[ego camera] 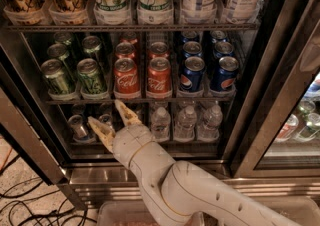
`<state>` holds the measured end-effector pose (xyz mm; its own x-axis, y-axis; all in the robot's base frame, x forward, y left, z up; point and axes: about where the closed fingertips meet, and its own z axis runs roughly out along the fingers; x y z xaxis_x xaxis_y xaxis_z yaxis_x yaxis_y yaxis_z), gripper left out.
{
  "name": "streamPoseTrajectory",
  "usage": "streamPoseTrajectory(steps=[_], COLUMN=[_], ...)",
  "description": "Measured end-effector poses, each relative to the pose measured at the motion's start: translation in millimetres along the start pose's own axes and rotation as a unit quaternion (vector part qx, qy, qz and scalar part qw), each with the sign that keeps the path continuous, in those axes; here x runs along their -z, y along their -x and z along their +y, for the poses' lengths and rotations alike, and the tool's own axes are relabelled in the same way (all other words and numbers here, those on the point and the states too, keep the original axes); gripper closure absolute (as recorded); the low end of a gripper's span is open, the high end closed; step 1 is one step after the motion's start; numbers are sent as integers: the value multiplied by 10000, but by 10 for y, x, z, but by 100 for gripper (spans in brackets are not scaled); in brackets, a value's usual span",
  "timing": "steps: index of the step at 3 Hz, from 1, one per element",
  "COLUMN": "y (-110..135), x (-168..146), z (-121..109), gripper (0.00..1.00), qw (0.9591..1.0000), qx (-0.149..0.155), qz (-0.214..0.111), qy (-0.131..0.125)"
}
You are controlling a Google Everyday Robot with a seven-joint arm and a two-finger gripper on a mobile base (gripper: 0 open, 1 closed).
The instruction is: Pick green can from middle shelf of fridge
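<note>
Just below the middle shelf, the gripper sits in front of the fridge's lower rack, toward that rack's left end. Its two tan fingers are spread wide apart and hold nothing. One fingertip reaches up almost to the middle shelf's front edge, beneath the left red can; the other points toward the left wall. The white arm rises from the bottom right.

The green can stands upright at the front of the second lane from the shelf's left edge, above the gripper and apart from it. A second green can stands just beside it at the left end, with more behind both. Red cans fill the middle lanes and blue cans the right ones. Water bottles stand on the lower rack, right of the gripper.
</note>
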<state>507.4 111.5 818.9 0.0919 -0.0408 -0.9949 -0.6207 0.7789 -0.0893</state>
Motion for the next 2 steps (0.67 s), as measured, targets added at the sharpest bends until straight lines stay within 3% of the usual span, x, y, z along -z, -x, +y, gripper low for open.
streamPoseTrajectory(steps=[2], y=[0], x=[0], z=[0], gripper=[19], qw=[10000], qx=[1], qz=[0], qy=[0])
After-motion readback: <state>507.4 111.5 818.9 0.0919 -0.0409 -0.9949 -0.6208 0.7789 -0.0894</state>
